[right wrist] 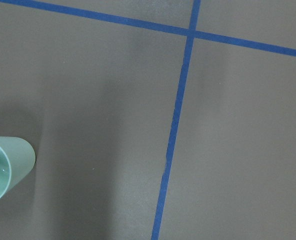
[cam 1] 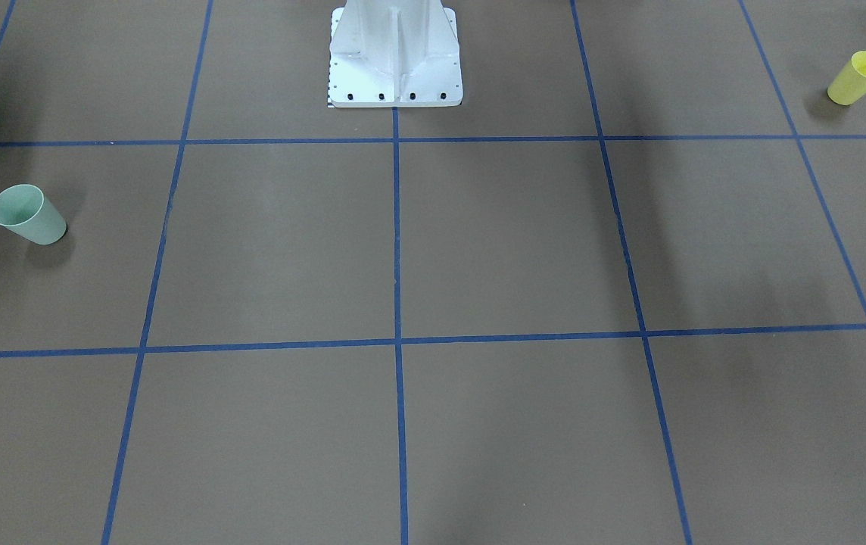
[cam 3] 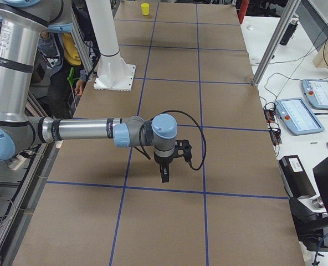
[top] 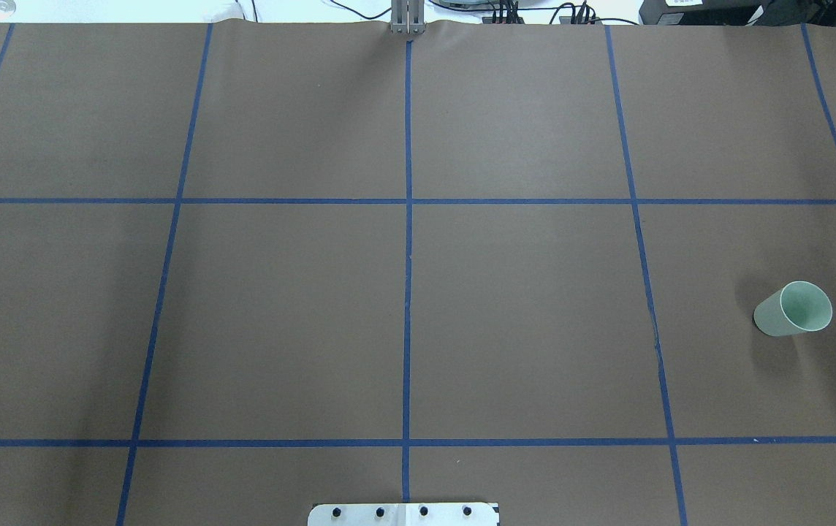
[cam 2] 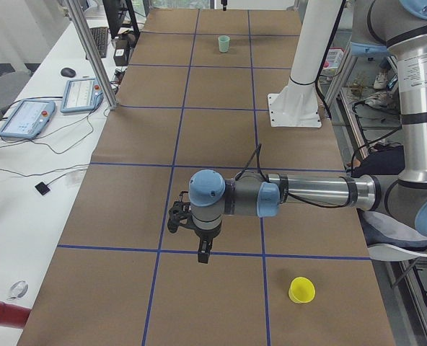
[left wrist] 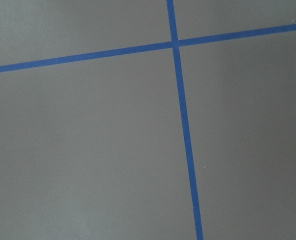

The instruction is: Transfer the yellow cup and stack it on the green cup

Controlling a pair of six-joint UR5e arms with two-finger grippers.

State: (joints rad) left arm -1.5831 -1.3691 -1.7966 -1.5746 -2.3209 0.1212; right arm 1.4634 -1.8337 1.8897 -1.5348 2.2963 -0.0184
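The yellow cup [cam 1: 859, 77] stands upright on the table [cam 1: 478, 242], well apart from the left jaws, which hang over crossing blue tape lines [left wrist: 183, 125]. I cannot tell whether these are released or clenched. The green cup [cam 1: 28, 216] stands upright at the table's other end, near and below the right jaws. Their state cannot be told either.

Green cup [top: 792, 310], yellow cup [cam 1: 858, 78]: smooth plastic; table [top: 520, 307]: matt brown paper.
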